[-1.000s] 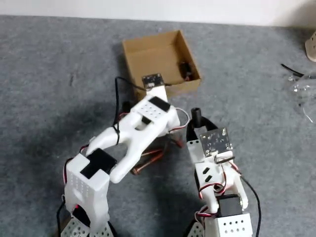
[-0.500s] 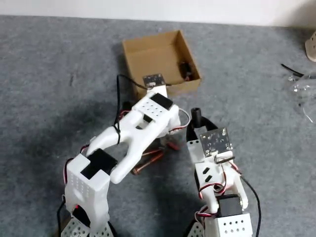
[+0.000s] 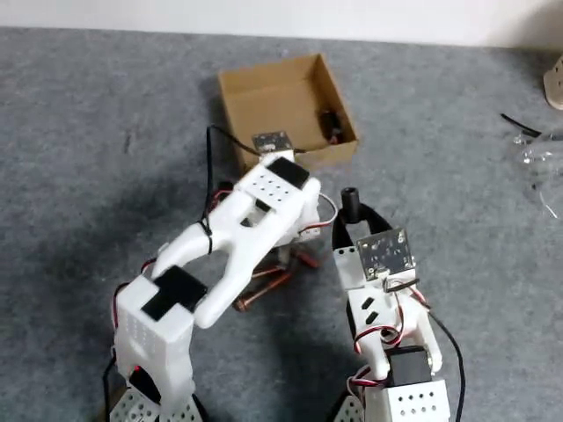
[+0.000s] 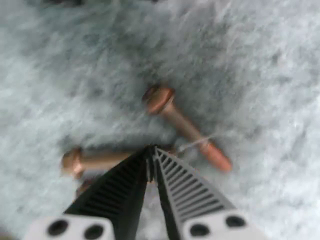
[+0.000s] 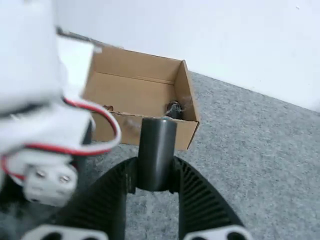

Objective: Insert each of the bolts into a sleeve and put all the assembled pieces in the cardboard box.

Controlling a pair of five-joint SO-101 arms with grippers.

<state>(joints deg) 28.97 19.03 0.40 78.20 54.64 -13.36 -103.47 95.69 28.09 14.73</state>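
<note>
Left hand (image 4: 151, 154), closed, hangs just over bolts (image 4: 186, 129); right hand (image 5: 153, 174) clasps sleeve (image 5: 157, 142).

High camera looks down over the whole carpet (image 3: 88, 132). Left wrist camera faces bolts (image 4: 185, 125) closely, straight down; right wrist camera looks level toward the far box (image 5: 132, 87), shared with high.

Three copper bolts (image 4: 184, 126), black sleeves (image 5: 156, 150), one cardboard box (image 3: 264, 97) holding two pieces, and two arms (image 3: 237, 237).
</note>
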